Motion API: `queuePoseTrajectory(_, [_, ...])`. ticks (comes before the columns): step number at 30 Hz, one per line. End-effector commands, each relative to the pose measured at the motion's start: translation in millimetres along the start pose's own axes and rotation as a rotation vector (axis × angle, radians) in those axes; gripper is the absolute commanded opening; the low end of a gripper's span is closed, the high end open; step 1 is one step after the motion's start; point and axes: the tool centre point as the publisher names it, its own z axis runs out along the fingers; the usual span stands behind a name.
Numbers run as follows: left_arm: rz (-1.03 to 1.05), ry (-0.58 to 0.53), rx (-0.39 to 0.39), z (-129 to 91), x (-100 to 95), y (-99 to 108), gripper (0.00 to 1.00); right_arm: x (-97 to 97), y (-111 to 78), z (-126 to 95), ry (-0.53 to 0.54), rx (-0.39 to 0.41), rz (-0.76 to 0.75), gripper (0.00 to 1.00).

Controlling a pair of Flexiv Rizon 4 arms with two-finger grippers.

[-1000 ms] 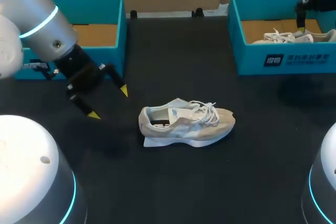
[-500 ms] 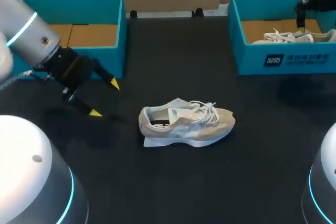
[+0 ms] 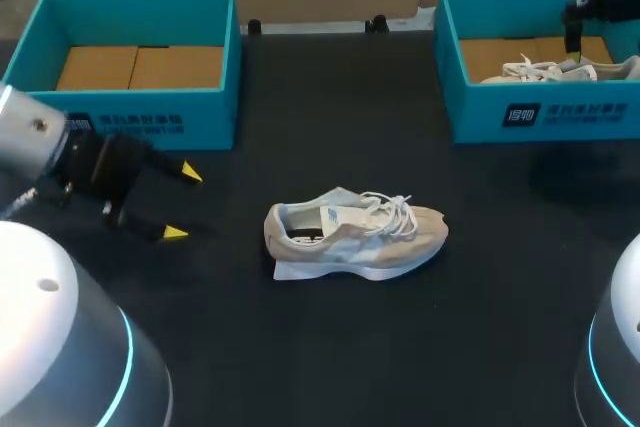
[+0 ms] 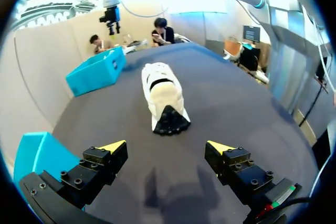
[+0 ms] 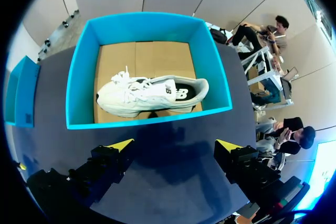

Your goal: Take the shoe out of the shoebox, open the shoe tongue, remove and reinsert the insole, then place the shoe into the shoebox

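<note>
- One black table [image 3: 330,347] carries everything you're working with, and it's the biggest thing in view.
- Two teal boxes sit at the far corners: the left box [image 3: 130,122] on your left arm's side, with its brown cardboard floor showing, and the right box [image 3: 540,112] on your right arm's side.
- Your beige shoe [image 3: 355,235] is out on the table, roughly mid-table and well apart from both boxes. Its toe points toward the right arm's side and its heel toward the left, and the laces lie loose on top.
- Next down, a white shoe [image 3: 560,69] lies inside the right box on the cardboard floor.
- Your left claw [image 3: 181,203] sits low over the table just in front of the left box, pointing at the beige shoe's heel. Its fingers are spread wide with nothing between them, and it's well short of the shoe.
- Your right claw [image 5: 175,145] hangs above the right box's near wall, looking down on the white shoe. It's also wide open and gripping nothing.
</note>
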Motion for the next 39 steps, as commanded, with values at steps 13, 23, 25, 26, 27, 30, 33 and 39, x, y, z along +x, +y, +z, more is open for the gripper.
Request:
queuePoseTrajectory(13, [-0.118,-0.101,0.167,29.5,10.2,29.8,1.00,-0.4,-0.2,0.1,0.000,0.000,0.000,1.00])
queuePoseTrajectory(23, [-0.118,-0.101,0.167,29.5,10.2,29.8,1.00,-0.4,-0.2,0.1,0.000,0.000,0.000,1.00])
queuePoseTrajectory(25, [-0.118,-0.101,0.167,29.5,10.2,29.8,1.00,-0.4,-0.2,0.1,0.000,0.000,0.000,1.00])
queuePoseTrajectory(26, [-0.118,-0.101,0.167,29.5,10.2,29.8,1.00,-0.4,-0.2,0.1,0.000,0.000,0.000,1.00])
queuePoseTrajectory(27, [-0.118,-0.101,0.167,29.5,10.2,29.8,1.00,-0.4,-0.2,0.1,0.000,0.000,0.000,1.00])
queuePoseTrajectory(30, [-0.137,-0.102,0.177,31.0,11.3,28.5,1.00,-0.4,-0.2,0.1,0.000,0.000,0.000,1.00])
queuePoseTrajectory(33, [-0.186,-0.141,0.201,34.6,11.9,22.8,1.00,-0.4,-0.2,0.1,0.000,0.000,0.000,1.00])
queuePoseTrajectory(39, [-0.206,-0.156,0.230,44.5,10.8,13.0,1.00,-0.4,-0.2,0.1,0.000,0.000,0.000,1.00])
